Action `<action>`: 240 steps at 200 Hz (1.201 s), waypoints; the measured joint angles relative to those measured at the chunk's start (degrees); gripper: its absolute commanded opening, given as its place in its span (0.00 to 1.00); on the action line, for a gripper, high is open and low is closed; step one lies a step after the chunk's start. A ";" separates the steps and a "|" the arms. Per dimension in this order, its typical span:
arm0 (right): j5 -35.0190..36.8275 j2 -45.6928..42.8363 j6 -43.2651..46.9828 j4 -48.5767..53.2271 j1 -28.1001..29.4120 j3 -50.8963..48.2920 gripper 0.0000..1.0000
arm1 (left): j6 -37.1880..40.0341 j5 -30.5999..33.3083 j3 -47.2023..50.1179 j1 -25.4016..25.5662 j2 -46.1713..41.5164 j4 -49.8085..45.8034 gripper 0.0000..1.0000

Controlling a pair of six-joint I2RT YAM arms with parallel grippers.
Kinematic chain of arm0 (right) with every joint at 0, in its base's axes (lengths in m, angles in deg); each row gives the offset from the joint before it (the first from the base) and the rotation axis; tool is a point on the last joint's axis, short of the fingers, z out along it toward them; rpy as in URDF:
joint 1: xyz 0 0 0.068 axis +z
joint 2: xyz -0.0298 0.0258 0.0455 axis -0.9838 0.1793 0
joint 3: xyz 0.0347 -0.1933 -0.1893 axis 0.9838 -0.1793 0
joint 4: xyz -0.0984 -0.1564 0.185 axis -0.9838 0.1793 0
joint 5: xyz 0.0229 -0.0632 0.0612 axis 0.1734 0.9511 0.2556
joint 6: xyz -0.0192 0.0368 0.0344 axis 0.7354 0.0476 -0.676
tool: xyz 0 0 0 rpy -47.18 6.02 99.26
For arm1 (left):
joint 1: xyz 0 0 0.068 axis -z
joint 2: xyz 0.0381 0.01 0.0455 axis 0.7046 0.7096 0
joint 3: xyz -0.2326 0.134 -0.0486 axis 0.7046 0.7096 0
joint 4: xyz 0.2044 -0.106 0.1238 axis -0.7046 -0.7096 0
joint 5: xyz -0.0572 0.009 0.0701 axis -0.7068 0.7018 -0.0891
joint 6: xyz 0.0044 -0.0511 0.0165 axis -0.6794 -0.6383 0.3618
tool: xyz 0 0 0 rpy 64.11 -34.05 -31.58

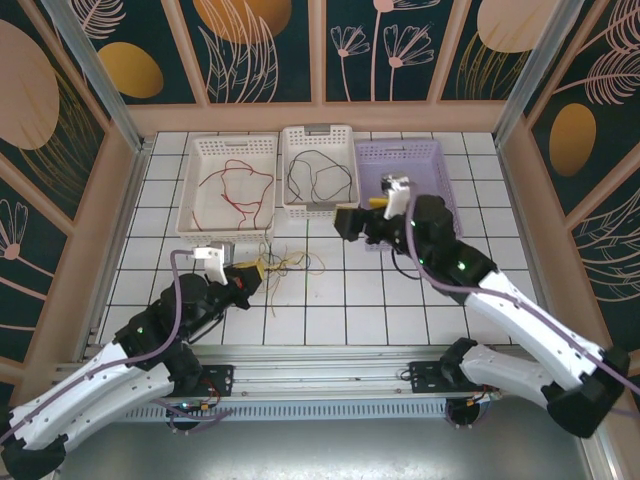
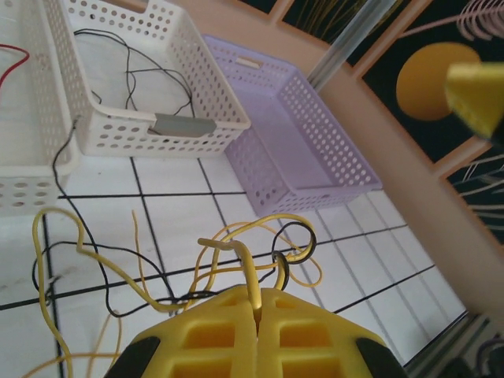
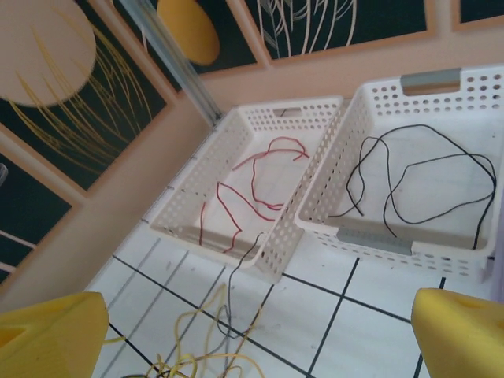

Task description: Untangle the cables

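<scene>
Currently, all placed against the middle basket [image 1: 316, 210]:

- Black cable [image 1: 318, 180]: loose inside it; sorted.
- Red cable [image 1: 245, 185]: inside the white basket [image 1: 190, 200] just left of it; sorted.
- Purple basket [image 1: 400, 146]: just right of it; no cable seen inside.
- Yellow cables [image 2: 236, 244]: on the table [image 1: 330, 300] in front of it, toward its left corner; several strands looped into one tangle.
- Second black cable [image 2: 79, 228]: threaded through that tangle, trailing up toward the white basket's front edge; not yet freed.
- Left gripper [image 2: 256, 307]: well above the table, beside the tangle, in front of it and to the left; clenched on a yellow strand that rises from between the fingers.
- Right gripper [image 3: 256, 331]: hovering just off its front right corner; jaws spread wide, nothing held.

Progress, by judgement: about halfway. Done: red and one black cable put away. Left: parting the second black cable from the yellow ones, then stowing each, the yellow probably in the purple basket.
</scene>
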 measured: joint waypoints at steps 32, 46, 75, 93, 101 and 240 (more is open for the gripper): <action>-2.91 -12.52 -4.07 -5.51 -0.11 -14.71 0.99 | -5.84 0.00 0.79 0.00 1.18 9.53 0.00; -4.79 -16.76 -6.19 -8.55 -0.11 -20.72 0.99 | -8.57 -0.02 1.38 0.00 1.86 13.64 0.00; -8.50 -24.04 -11.58 -18.64 -0.09 -33.38 0.99 | -13.99 -0.48 3.34 0.00 3.98 20.70 0.00; -9.46 -25.88 -14.38 -24.98 -0.09 -39.54 0.98 | -16.79 -1.20 4.39 0.00 5.29 23.30 0.00; -9.46 -25.90 -15.41 -27.12 -0.09 -41.29 0.97 | -17.62 -1.62 4.66 0.00 5.66 23.96 0.00; -7.72 -4.17 -21.49 -54.60 5.01 -43.50 0.71 | -22.67 -3.28 7.52 0.00 6.69 29.86 0.00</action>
